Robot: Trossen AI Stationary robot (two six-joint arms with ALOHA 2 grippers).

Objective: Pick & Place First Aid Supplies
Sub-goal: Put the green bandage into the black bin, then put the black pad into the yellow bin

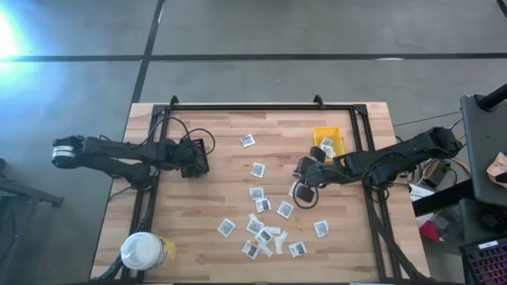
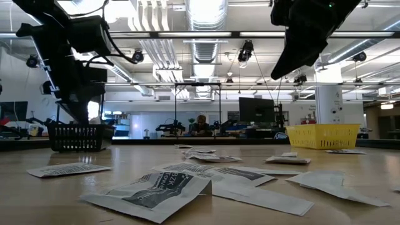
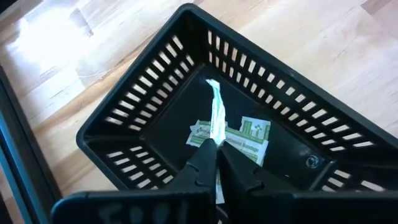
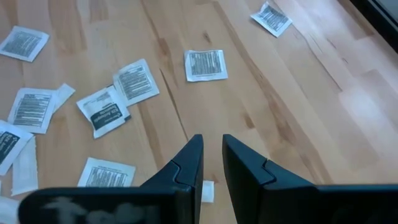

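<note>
The first aid supplies (image 1: 261, 218) lie scattered flat on the wooden table: small white square packets with dark centres and a few pale strips. My left gripper (image 3: 216, 148) hangs over a black slotted basket (image 1: 194, 157) at the table's left and is shut on a narrow pale strip (image 3: 215, 109). A white-green packet (image 3: 245, 137) lies flat on the basket's floor. My right gripper (image 4: 211, 142) hovers above bare wood right of centre, near the packets (image 4: 205, 65). It is open by a narrow gap with wood showing through. My left gripper pinches the pale strip between its two fingers near its hind part (image 3: 216, 142). The fingers slant down from above into the basket's opening and lie along the strip. The free end (image 3: 212, 87) sticks out past the fingertips over the basket's floor; whether it touches, I cannot tell.
A small yellow bin (image 1: 327, 141) with packets inside stands at the far right, close behind my right arm. A round yellow tub with a white lid (image 1: 145, 252) sits at the near left corner. A black frame (image 1: 261, 106) borders the table.
</note>
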